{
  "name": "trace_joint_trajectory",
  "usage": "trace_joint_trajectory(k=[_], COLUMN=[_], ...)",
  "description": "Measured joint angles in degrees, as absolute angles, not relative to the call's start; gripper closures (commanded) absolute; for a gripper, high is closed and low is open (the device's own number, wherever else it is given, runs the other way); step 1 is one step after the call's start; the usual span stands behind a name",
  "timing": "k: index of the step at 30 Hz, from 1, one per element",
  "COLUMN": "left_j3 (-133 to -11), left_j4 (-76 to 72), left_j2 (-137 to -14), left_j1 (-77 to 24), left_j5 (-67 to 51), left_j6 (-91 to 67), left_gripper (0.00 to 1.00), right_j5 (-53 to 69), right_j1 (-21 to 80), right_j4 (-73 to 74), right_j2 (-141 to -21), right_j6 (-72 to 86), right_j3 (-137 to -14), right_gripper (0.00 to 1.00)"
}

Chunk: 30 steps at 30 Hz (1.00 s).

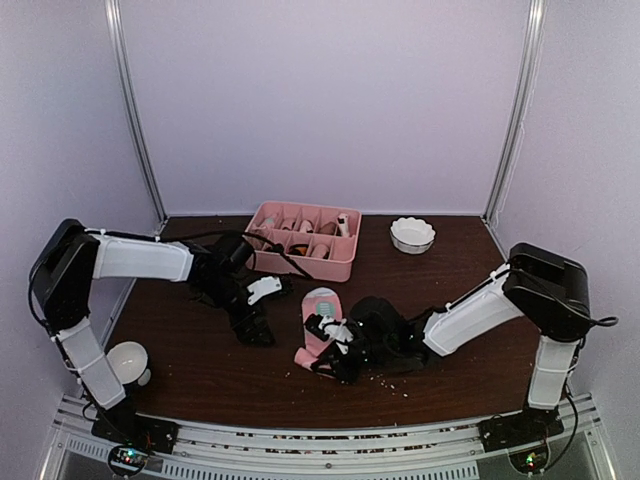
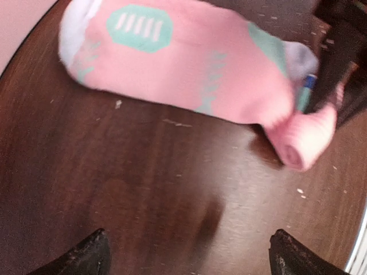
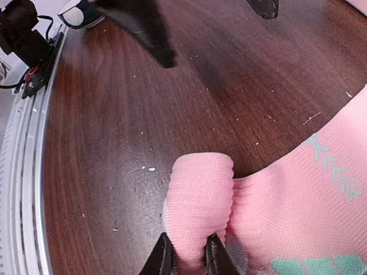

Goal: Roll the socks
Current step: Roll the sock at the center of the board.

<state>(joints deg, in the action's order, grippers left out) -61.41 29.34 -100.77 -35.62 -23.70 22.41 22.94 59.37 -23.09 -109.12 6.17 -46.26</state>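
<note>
Right now the right gripper (image 3: pixel 188 259) is pinched nearly closed on the rolled end (image 3: pixel 198 192) of the pink sock (image 3: pixel 292 195). The roll sits right between its fingertips, and the rest of the sock lies flat off to one side. The left gripper (image 2: pixel 189 256) is wide open and holds nothing; the sock lies ahead of its tips, not touching. A teal patch (image 2: pixel 139 27) carries white bars, no readable text. Pale specks (image 3: pixel 150 169) dot the table (image 3: pixel 109 120). Farther back: pink tray (image 1: pixel 300 264), white bowl (image 1: pixel 396 233) beside it, white cup (image 1: pixel 128 362) by the left arm's base.
</note>
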Motion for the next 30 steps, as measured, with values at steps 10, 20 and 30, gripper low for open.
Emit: trace_joint_trajectory(k=[10,20,30], left_j3=[-56.3,-55.8,-56.0], left_j4=[23.8,17.2,12.6], left_j2=[-92.3,-100.6,-100.7], left_j1=[-49.9,-52.7,-53.6], left_j5=[-27.2,-22.0,-19.0], left_j6=[39.5,45.1,44.0], left_gripper=[0.27,0.46,0.51], right_j5=[39.9,46.3,47.7], right_j1=[52.1,49.5,48.9], right_j4=[-29.6,-33.1,-32.8], right_j2=[-112.5,-114.5,-114.6], right_j6=[16.7,22.1,22.5], right_j3=[-45.2,-44.6,-44.6], right_gripper=[1.0,1.0,1.0])
